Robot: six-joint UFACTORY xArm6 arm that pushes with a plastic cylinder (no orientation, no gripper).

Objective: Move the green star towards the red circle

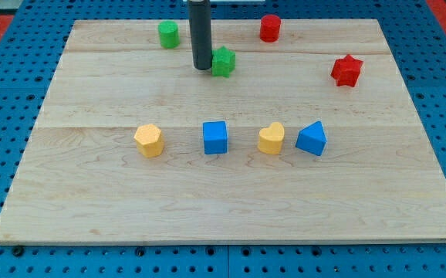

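A green circle (168,34) stands at the view's upper left of the wooden worktop (92,193). Just right of it, my tip (201,68) presses the left side of the green star (223,62), placed, it seems, to shove it rightward toward the red circle (269,28) near the top edge. The tool is a bare rod, with no jaws to part or close. A red star (346,70) sits farther right. Blue pegboard (7,93) surrounds the worktop.

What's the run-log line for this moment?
tip touching green star on its left | red circle up-right of star, apart | push not finished
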